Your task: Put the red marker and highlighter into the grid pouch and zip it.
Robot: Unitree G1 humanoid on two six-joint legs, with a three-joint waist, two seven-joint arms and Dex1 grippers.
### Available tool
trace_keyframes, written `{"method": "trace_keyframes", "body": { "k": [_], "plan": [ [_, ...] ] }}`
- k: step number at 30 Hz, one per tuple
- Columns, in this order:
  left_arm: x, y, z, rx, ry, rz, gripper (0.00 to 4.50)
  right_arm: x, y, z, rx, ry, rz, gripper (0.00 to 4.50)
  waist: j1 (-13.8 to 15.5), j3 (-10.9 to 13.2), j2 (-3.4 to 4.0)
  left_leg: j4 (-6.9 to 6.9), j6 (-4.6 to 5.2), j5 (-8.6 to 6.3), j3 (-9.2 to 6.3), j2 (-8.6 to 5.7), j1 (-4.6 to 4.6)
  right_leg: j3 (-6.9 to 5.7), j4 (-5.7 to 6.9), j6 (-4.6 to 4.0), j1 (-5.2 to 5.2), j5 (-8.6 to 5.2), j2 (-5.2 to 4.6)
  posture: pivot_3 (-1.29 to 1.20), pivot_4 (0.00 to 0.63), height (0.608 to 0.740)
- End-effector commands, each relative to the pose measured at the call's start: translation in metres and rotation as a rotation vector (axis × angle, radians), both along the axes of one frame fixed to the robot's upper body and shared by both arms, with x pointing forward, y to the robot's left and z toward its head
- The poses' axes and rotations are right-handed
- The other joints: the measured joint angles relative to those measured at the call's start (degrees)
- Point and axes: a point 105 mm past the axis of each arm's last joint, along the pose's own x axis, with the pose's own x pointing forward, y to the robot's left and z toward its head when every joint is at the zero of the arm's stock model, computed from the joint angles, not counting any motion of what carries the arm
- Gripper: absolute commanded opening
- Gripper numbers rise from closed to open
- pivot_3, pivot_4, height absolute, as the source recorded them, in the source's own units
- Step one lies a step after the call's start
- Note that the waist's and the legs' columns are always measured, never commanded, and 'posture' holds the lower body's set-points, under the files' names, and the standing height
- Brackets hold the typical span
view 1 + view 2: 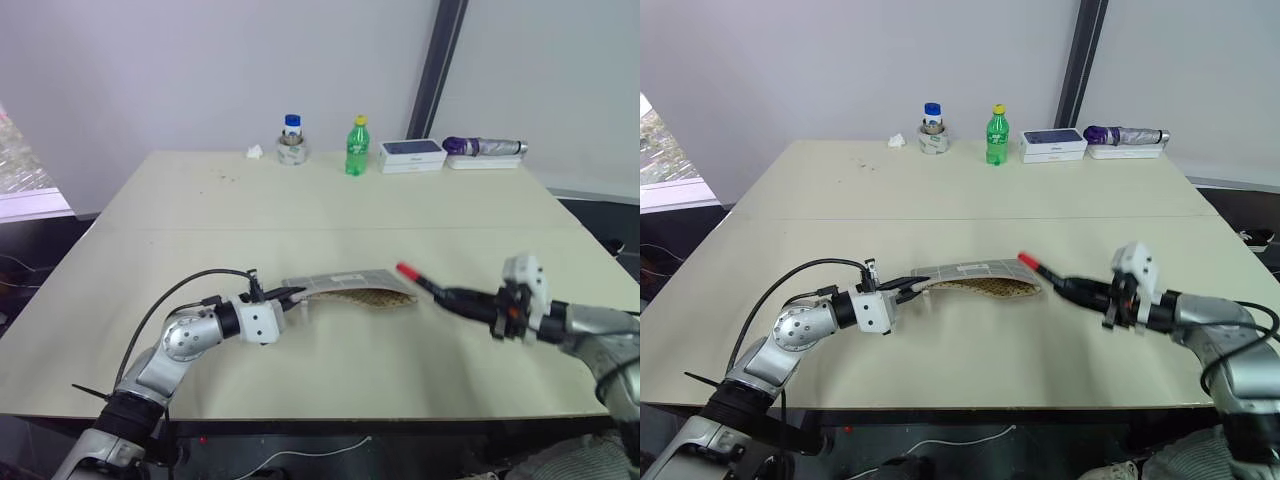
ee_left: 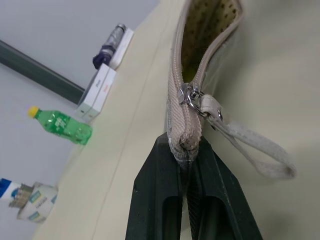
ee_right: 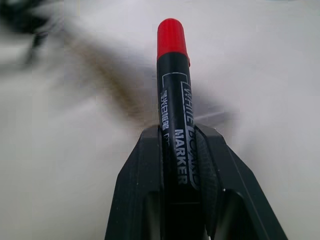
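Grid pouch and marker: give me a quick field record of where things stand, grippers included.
grid pouch: on the table, mouth open, zipper slider at the left gripper's end
left gripper: shut on the pouch's end
red marker: red cap forward, pointing toward the pouch's open mouth, not yet inside
right gripper: shut on the marker's black barrel
far edge of table: green bottle, tape roll, white box, folded umbrella
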Motion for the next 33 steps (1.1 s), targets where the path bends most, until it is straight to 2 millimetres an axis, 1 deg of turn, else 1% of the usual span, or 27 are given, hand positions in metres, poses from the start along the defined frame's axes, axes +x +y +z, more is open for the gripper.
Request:
{"method": "trace_keyframes", "body": {
  "k": [1,3,4,6,10,13,17,20,21,23,26,29,32,33],
  "plan": [
    [0.001,-0.007,0.011,-0.011,-0.042,-0.034,0.0,-0.006,0.017,0.004,-0.052,-0.054,0.056,0.34,-0.3,0.0,0.01,0.01,0.0,0.0,-0.01,0.01,0.02,0.04,0.01,0.0,-0.01,0.02,0.02,0.0,0.15,0.74],
    [0.001,-0.008,0.011,-0.01,-0.042,-0.037,0.0,-0.005,0.02,-0.004,-0.134,-0.086,0.064,0.34,-0.3,0.0,0.01,0.02,-0.01,0.0,-0.07,-0.01,0.04,0.06,0.02,-0.01,-0.03,0.03,0.06,0.0,0.15,0.74],
    [0.002,-0.008,0.011,-0.012,-0.042,-0.037,0.0,-0.003,0.022,-0.006,-0.133,-0.09,0.057,0.34,-0.2,0.0,0.01,0.01,-0.01,0.0,-0.08,-0.01,0.03,0.06,0.02,-0.01,-0.04,0.03,0.07,0.0,0.15,0.74],
    [0.002,-0.009,0.011,-0.004,-0.047,-0.046,0.0,0.011,0.022,-0.011,-0.135,-0.126,0.01,0.34,-0.2,0.0,0.0,-0.01,-0.01,0.01,-0.08,-0.03,0.02,0.07,-0.01,-0.01,-0.06,0.03,0.07,0.0,0.15,0.74],
    [-0.002,-0.01,0.013,0.019,-0.07,-0.067,0.0,0.021,0.016,-0.025,-0.209,-0.156,-0.018,0.34,0.1,0.0,-0.01,-0.01,-0.03,0.02,-0.05,-0.08,-0.01,0.05,-0.03,0.0,-0.08,0.03,0.06,0.0,0.15,0.74],
    [-0.004,-0.012,0.013,0.03,-0.082,-0.079,0.0,0.032,0.016,-0.022,-0.22,-0.193,-0.037,0.34,0.0,0.0,-0.01,0.01,-0.03,0.02,-0.02,-0.1,-0.03,0.05,-0.03,0.01,-0.06,0.03,0.04,0.0,0.15,0.74],
    [-0.007,-0.019,0.014,0.053,-0.098,-0.102,0.0,0.043,0.035,-0.012,-0.226,-0.245,-0.019,0.34,-0.2,0.0,0.0,-0.02,-0.06,0.03,-0.04,-0.07,-0.01,0.05,-0.01,0.0,-0.1,0.03,0.08,0.0,0.15,0.74],
    [-0.008,-0.025,0.013,0.071,-0.101,-0.121,0.0,0.051,0.056,-0.005,-0.185,-0.278,-0.004,0.34,-0.2,0.0,0.0,-0.03,-0.09,0.05,-0.04,-0.05,-0.02,0.05,-0.01,0.0,-0.11,0.03,0.11,0.0,0.15,0.74],
    [-0.009,-0.028,0.013,0.076,-0.101,-0.129,0.0,0.05,0.065,-0.01,-0.231,-0.29,0.037,0.34,-0.2,0.0,0.0,-0.03,-0.1,0.06,-0.04,-0.05,-0.02,0.05,-0.01,0.0,-0.11,0.03,0.11,0.0,0.15,0.74],
    [-0.01,-0.033,0.013,0.077,-0.097,-0.143,0.0,0.049,0.077,-0.019,-0.308,-0.303,0.087,0.34,0.1,0.0,0.0,-0.01,-0.08,0.05,-0.03,-0.08,-0.04,0.04,-0.02,0.0,-0.1,0.03,0.1,0.0,0.15,0.74],
    [-0.011,-0.035,0.012,0.082,-0.098,-0.155,0.0,0.054,0.088,-0.021,-0.346,-0.337,0.096,0.34,0.0,0.0,0.0,0.01,-0.06,0.03,-0.03,-0.12,-0.05,0.04,-0.02,0.01,-0.09,0.03,0.05,0.0,0.15,0.74],
    [-0.012,-0.038,0.014,0.078,-0.097,-0.165,0.0,0.059,0.1,-0.03,-0.503,-0.437,0.136,0.34,-0.1,0.0,0.0,-0.01,-0.07,0.04,-0.03,-0.1,-0.05,0.05,0.01,0.0,-0.15,0.03,0.09,0.0,0.15,0.74],
    [-0.014,-0.037,0.013,0.082,-0.095,-0.173,0.0,0.067,0.109,-0.026,-0.53,-0.53,0.147,0.34,-0.2,0.0,0.0,-0.03,-0.08,0.05,-0.03,-0.09,-0.05,0.06,0.01,0.0,-0.18,0.03,0.11,0.0,0.15,0.74],
    [-0.014,-0.035,0.013,0.088,-0.094,-0.172,0.0,0.068,0.111,-0.023,-0.501,-0.537,0.145,0.84,-0.2,0.0,0.0,-0.03,-0.08,0.05,-0.03,-0.09,-0.05,0.06,0.01,0.0,-0.18,0.03,0.11,0.0,0.15,0.74]
  ]
}}
